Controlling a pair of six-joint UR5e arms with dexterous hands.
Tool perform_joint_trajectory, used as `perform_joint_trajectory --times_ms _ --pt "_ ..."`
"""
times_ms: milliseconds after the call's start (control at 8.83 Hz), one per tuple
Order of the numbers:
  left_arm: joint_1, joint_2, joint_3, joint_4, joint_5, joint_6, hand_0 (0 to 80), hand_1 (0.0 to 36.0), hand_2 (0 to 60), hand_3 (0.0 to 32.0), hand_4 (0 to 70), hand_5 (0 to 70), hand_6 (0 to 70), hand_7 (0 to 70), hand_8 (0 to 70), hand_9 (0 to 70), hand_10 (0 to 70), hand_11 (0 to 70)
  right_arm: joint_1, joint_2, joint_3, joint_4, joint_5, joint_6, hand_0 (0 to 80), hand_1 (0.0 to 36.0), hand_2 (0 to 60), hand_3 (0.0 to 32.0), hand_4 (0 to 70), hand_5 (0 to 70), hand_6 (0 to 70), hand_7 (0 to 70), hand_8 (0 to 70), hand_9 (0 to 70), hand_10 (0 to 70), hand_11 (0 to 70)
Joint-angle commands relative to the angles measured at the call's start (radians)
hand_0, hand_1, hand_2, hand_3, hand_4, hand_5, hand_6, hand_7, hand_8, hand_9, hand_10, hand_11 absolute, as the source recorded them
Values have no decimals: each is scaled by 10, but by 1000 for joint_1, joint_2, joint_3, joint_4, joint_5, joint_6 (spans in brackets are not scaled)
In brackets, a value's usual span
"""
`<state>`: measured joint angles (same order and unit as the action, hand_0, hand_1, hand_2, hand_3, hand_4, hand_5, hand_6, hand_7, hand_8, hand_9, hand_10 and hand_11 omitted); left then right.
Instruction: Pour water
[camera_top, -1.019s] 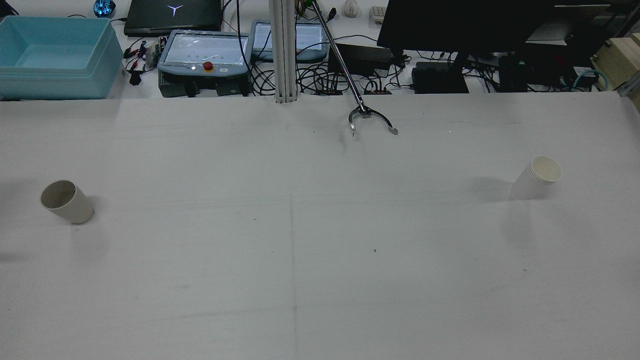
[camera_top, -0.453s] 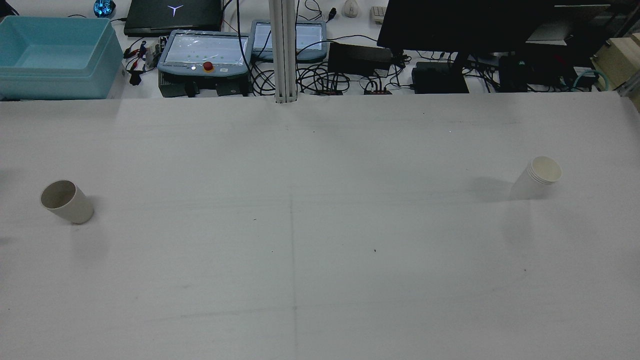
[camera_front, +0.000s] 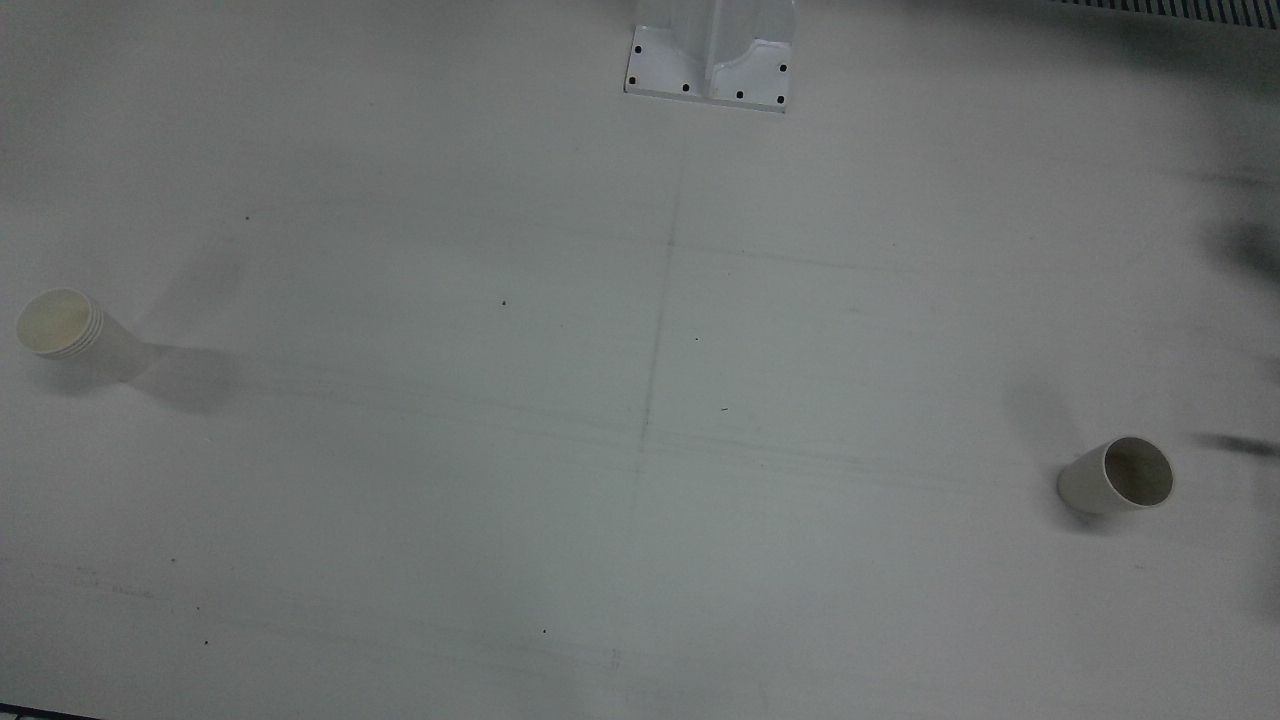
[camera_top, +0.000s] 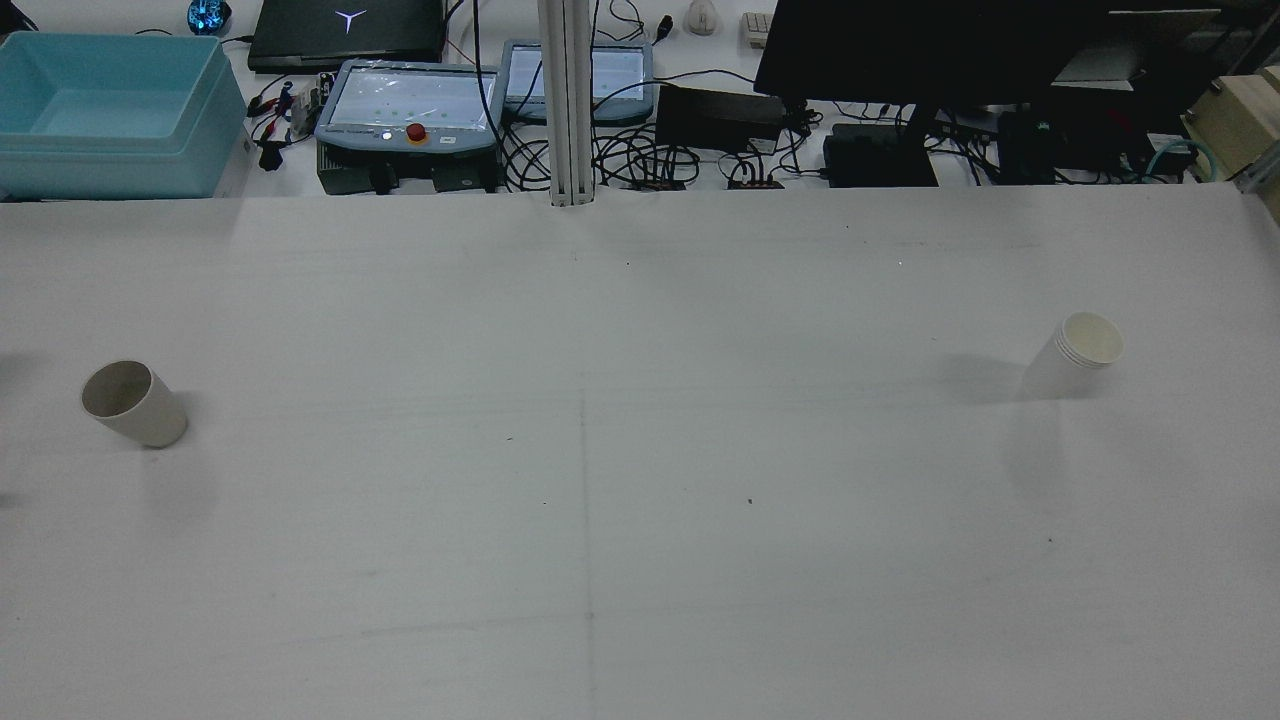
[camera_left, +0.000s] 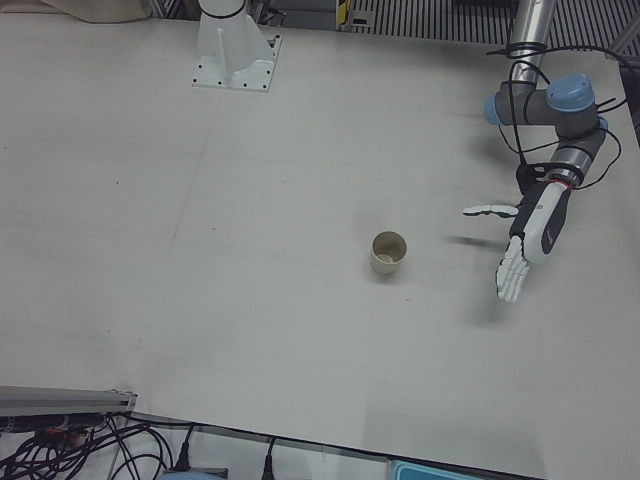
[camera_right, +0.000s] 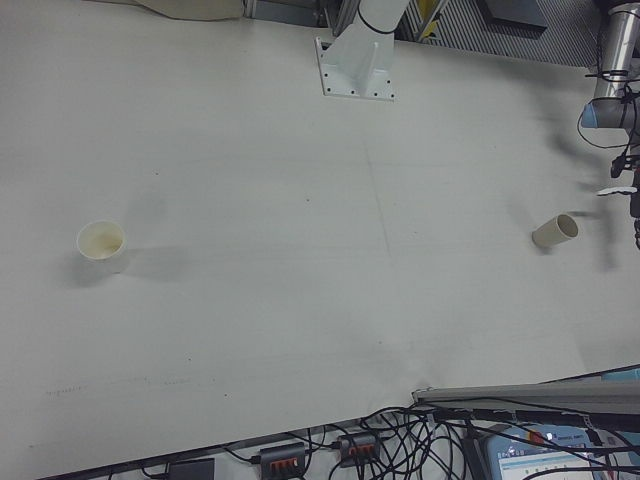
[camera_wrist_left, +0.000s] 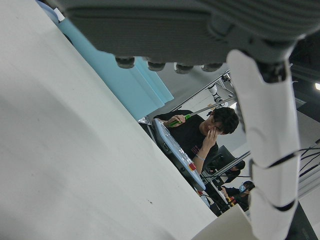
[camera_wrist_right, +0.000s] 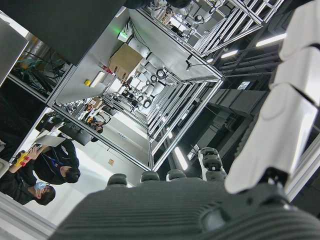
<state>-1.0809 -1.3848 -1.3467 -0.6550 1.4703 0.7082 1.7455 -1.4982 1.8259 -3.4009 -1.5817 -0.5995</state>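
Observation:
A beige cup (camera_top: 133, 403) stands on the white table (camera_top: 640, 560) on my left side, also seen as the beige cup (camera_front: 1115, 477) (camera_left: 389, 252) (camera_right: 555, 230). A stack of white paper cups (camera_top: 1075, 355) (camera_front: 65, 330) (camera_right: 101, 243) stands far off on my right side. My left hand (camera_left: 530, 238) hovers open beside the beige cup, a hand's width from it, fingers spread and holding nothing. Its palm (camera_wrist_left: 175, 25) fills the top of the left hand view. My right hand (camera_wrist_right: 200, 210) shows only in its own view, facing the ceiling, one finger straight, nothing in it.
Beyond the table's far edge are a blue bin (camera_top: 110, 110), two teach pendants (camera_top: 410, 110), cables and a dark monitor (camera_top: 930, 50). A metal post (camera_top: 567, 100) rises mid-edge. A pedestal base (camera_front: 710, 60) is bolted near the robot's side. A seated person (camera_wrist_left: 200, 135) holds a grabber tool.
A long grabber tool that reached over the far table edge one second ago has been pulled away. Both cups stay where they were.

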Motion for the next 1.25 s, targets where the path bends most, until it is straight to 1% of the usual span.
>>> perform_joint_trajectory --times_ms 0,113,226,340,453,566,679,1019,1132 --pt "88 -60 52 -40 -8 4 518 209 128 76 0 0 0 0 0 0 0 0 -1 -1 0 2 0 0 475 143 100 70 26 0 0 0 0 0 0 0" --pt "139 -78 52 -35 -49 4 522 211 124 76 0 0 0 0 0 0 0 0 0 -1 1 2 0 1 474 142 98 72 27 0 0 0 0 0 0 0" --pt "154 -89 61 -31 -67 -2 517 209 137 68 1 0 0 0 0 0 0 0 3 -2 1 2 0 3 474 142 101 74 25 0 0 0 0 0 0 0" --pt "168 -105 64 -28 -67 -9 505 191 126 36 34 0 0 0 0 0 0 6 6 -2 3 2 0 3 474 143 104 72 26 0 0 0 0 0 0 0" --pt "202 -106 64 -23 -68 -28 510 190 110 24 47 0 0 0 0 0 0 3 0 -2 0 2 0 1 473 142 106 72 25 0 0 0 0 0 0 0" --pt "208 -112 63 -15 -68 -71 511 190 100 24 49 0 0 0 0 0 0 3 -4 -1 -2 2 0 1 474 143 107 72 28 0 0 0 0 0 0 0" --pt "208 -129 63 -2 -68 -120 520 199 104 22 51 0 0 0 0 0 0 8 -4 -1 -2 2 0 1 474 143 107 70 28 0 0 0 0 0 0 0" --pt "210 -149 61 5 -68 -144 529 213 125 20 58 0 0 0 0 0 0 10 -6 -2 -2 2 0 1 474 143 109 74 26 0 0 0 0 0 0 0" --pt "210 -155 61 6 -68 -168 529 215 124 28 51 0 0 0 0 0 0 13 -6 -2 -4 2 0 1 471 143 114 72 25 0 0 0 0 0 0 0"
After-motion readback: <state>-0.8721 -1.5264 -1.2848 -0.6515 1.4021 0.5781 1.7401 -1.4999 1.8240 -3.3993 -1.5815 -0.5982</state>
